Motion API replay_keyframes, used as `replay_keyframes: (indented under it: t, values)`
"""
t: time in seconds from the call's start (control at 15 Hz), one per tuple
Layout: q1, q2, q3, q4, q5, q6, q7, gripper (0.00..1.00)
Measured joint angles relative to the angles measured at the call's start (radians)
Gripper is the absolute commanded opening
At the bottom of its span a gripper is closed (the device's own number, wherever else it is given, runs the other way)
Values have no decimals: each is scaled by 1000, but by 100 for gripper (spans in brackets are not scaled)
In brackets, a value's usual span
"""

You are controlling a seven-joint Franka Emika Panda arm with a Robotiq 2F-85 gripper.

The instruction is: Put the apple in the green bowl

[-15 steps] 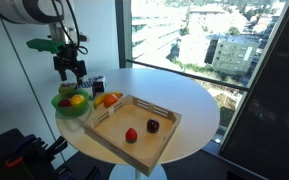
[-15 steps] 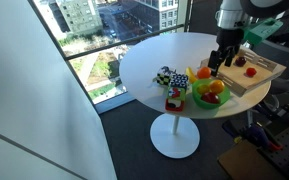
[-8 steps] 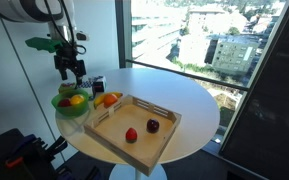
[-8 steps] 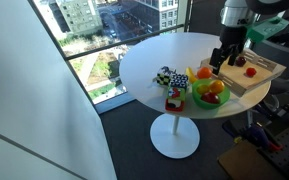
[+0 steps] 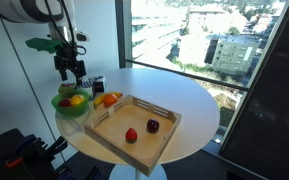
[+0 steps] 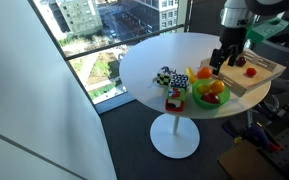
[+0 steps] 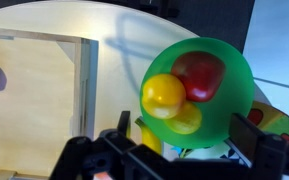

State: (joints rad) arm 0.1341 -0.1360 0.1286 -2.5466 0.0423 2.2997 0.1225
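Note:
The green bowl point(image 5: 70, 106) point(image 6: 210, 97) stands on the round white table next to the wooden tray. In the wrist view the bowl point(image 7: 229, 105) holds the yellow-orange apple point(image 7: 164, 95), a red fruit point(image 7: 200, 75) and another yellow fruit point(image 7: 186, 120), all touching. The apple also shows as a yellow spot in an exterior view point(image 5: 77, 100). My gripper point(image 5: 72, 72) point(image 6: 220, 62) hangs straight above the bowl. Its fingers point(image 7: 186, 130) are spread wide with nothing between them.
The pale wooden tray point(image 5: 156, 109) point(image 7: 34, 110) holds a red fruit point(image 5: 131, 135) and a dark maroon fruit point(image 5: 153, 126). An orange fruit lies between bowl and tray. A black-and-white patterned object point(image 6: 167, 77) and a red toy point(image 6: 174, 99) sit near the table edge.

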Motion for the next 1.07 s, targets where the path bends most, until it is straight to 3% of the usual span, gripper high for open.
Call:
replay_keyframes:
  t: [0.6,1.07]
  values:
    - [-7,-39,-2,3,-1,-4,3,100]
    - [-49,-137,-8,3,-11,-78,36,100]
